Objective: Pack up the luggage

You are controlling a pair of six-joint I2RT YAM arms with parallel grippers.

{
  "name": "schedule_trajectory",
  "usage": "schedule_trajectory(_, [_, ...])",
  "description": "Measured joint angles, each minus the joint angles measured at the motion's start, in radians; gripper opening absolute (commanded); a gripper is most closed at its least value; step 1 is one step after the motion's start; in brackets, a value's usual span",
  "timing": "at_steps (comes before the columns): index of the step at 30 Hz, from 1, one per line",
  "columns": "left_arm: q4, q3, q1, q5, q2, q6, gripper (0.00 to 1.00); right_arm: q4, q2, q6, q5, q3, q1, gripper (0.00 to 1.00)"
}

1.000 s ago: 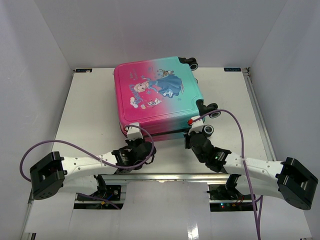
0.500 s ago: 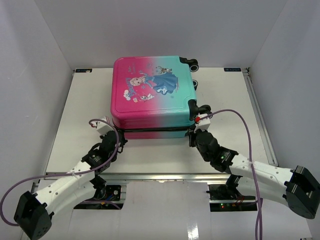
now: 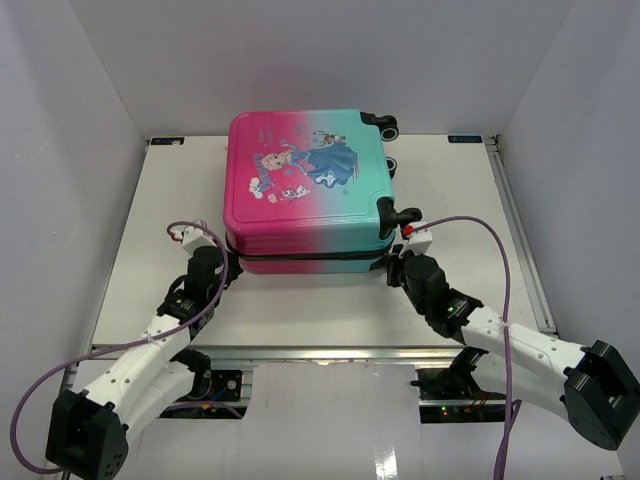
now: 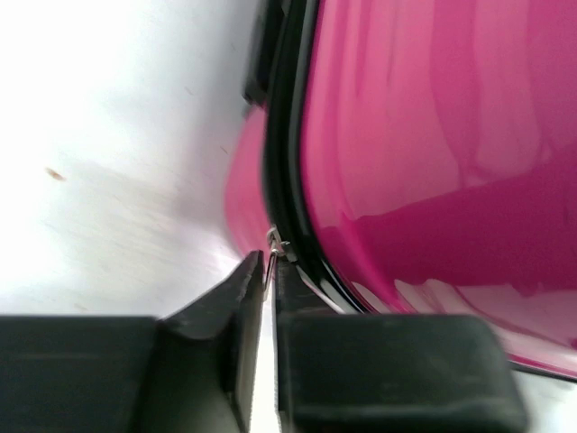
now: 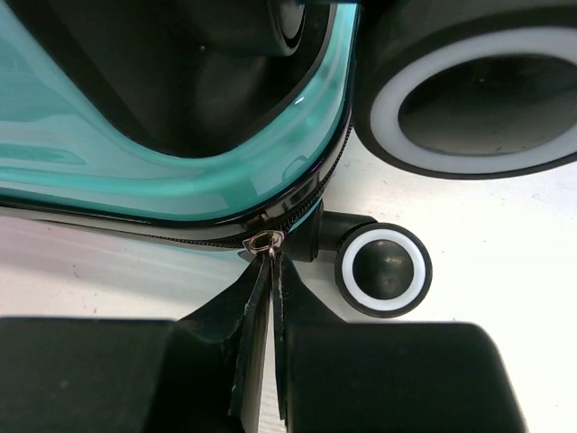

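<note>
Two pincers meet the shut luggage [image 3: 305,190], flat on the bench [image 3: 140,220]. Our right pincer [image 5: 271,266] pinches the zip pull [image 5: 264,241] at its near right corner. Our left pincer [image 4: 271,262], at the near left seam [image 4: 287,135], stands barely parted; grip we cannot tell.

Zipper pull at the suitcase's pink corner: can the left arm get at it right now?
Probably yes. The left gripper has its tips right at the zipper pull on the suitcase seam, with nothing in the way.
</note>
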Motion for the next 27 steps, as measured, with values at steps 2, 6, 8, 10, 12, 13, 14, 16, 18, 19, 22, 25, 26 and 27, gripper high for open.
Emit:
schedule_trajectory(2, [-0.069, 0.032, 0.016, 0.003, -0.015, 0.051, 0.98, 0.012, -0.011, -0.001, -0.008, -0.011, -0.006, 0.08])
schedule_trajectory(6, [-0.190, 0.139, 0.044, 0.041, -0.078, 0.102, 0.95, 0.021, -0.051, -0.001, 0.003, -0.037, -0.029, 0.08])
schedule_trajectory(8, [-0.206, 0.224, 0.043, 0.066, -0.116, 0.119, 0.91, 0.021, -0.053, -0.001, 0.012, -0.037, -0.035, 0.08])
schedule_trajectory(10, [-0.202, 0.328, 0.040, 0.102, -0.136, 0.131, 0.87, 0.020, -0.053, -0.002, 0.013, -0.038, -0.036, 0.08])
schedule_trajectory(12, [-0.196, 0.460, 0.035, 0.150, -0.111, 0.155, 0.82, 0.023, -0.053, -0.004, 0.012, -0.040, -0.036, 0.08])
schedule_trajectory(13, [-0.195, 0.537, 0.033, 0.176, -0.071, 0.171, 0.79, 0.027, -0.054, -0.004, 0.011, -0.043, -0.036, 0.08])
schedule_trajectory(14, [-0.180, 0.619, 0.033, 0.205, -0.021, 0.186, 0.78, 0.032, -0.056, -0.004, 0.010, -0.047, -0.036, 0.08])
schedule_trajectory(16, [-0.140, 0.751, 0.024, 0.269, 0.095, 0.209, 0.79, 0.037, -0.060, -0.004, 0.007, -0.051, -0.036, 0.08])
schedule_trajectory(18, [-0.130, 0.852, -0.053, 0.259, 0.217, 0.245, 0.82, 0.038, -0.063, -0.005, 0.005, -0.051, -0.036, 0.08])
schedule_trajectory(19, [-0.131, 0.906, -0.118, 0.239, 0.288, 0.270, 0.82, 0.039, -0.064, -0.006, 0.004, -0.052, -0.037, 0.08])
schedule_trajectory(22, [-0.148, 1.105, -0.338, 0.172, 0.554, 0.360, 0.79, 0.050, -0.068, -0.008, -0.001, -0.061, -0.038, 0.08])
schedule_trajectory(25, [-0.151, 1.290, -0.457, 0.165, 0.812, 0.421, 0.70, 0.064, -0.069, -0.009, -0.006, -0.068, -0.038, 0.08])
schedule_trajectory(26, [-0.159, 1.333, -0.480, 0.166, 0.879, 0.438, 0.69, 0.068, -0.069, -0.010, -0.008, -0.070, -0.039, 0.08])
schedule_trajectory(27, [-0.178, 1.378, -0.498, 0.167, 0.943, 0.456, 0.67, 0.073, -0.069, -0.010, -0.008, -0.073, -0.039, 0.08])
